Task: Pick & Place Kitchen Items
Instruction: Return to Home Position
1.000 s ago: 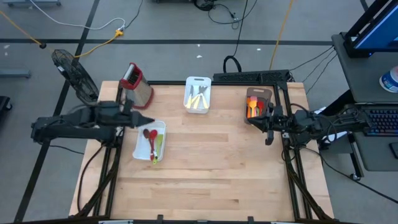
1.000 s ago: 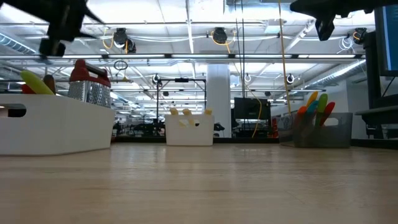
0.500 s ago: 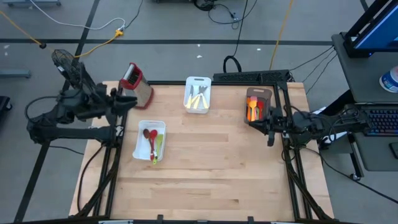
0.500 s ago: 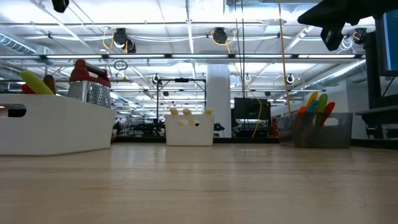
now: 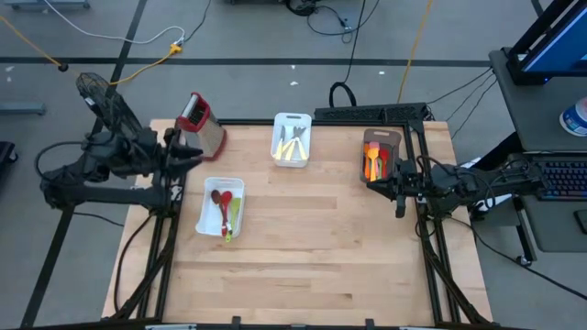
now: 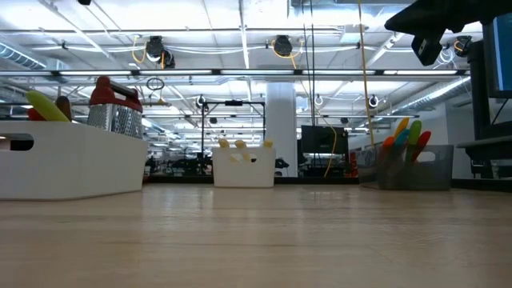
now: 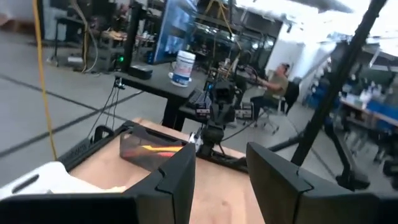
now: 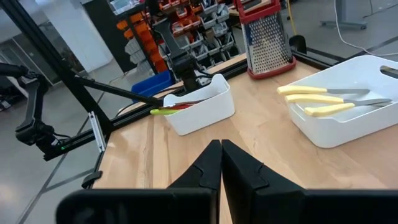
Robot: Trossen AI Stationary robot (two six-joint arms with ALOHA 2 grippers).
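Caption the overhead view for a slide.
Left gripper by grater, right gripper by brown bin, spoons in white bin.

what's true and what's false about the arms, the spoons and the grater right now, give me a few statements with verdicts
1. The left end effector is open and holds nothing. True.
2. The right end effector grips a red spoon. False: it is shut on nothing, hanging by the right edge of the table.
3. A red spoon and a green spoon lie together in the white bin nearest the left arm. True.
4. The grater lies on its side in the middle of the table. False: it stands upright at the far left corner.
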